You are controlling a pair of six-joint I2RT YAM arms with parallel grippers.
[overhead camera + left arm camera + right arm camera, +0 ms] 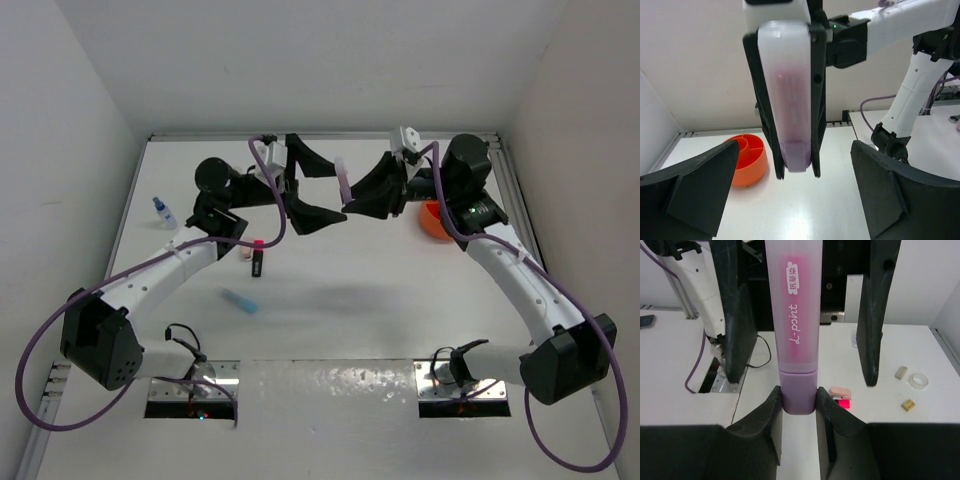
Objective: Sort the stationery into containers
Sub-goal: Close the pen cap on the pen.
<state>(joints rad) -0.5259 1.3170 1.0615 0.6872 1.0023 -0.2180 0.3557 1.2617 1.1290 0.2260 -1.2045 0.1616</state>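
Right gripper (799, 399) clamps the lilac end of the pink highlighter (797, 315), which stands upright at frame centre. Left gripper (794, 150) is spread wide, flanking it without touching. Orange tub (746, 159) sits on the table at lower left of the left wrist view.

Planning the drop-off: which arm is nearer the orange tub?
Right. The right arm overlaps the orange tub in the top view; the left arm is beyond the pink highlighter that the right gripper holds.
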